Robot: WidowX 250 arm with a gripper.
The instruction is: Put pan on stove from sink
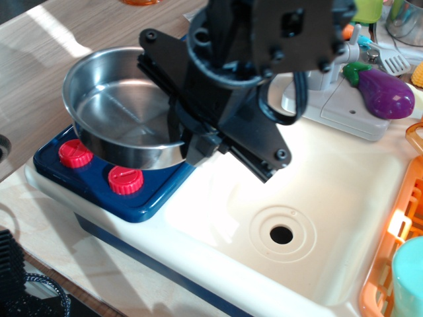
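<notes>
Observation.image, one pan [119, 109] (gripper-held) [188, 132], two knobs [76, 153]

Matte black arm [264, 46], visible screws, looped black cable [291, 99]

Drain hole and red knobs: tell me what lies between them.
Only bare cream sink floor and the stove's blue edge lie between the drain hole and the red knobs in this single view.
</notes>
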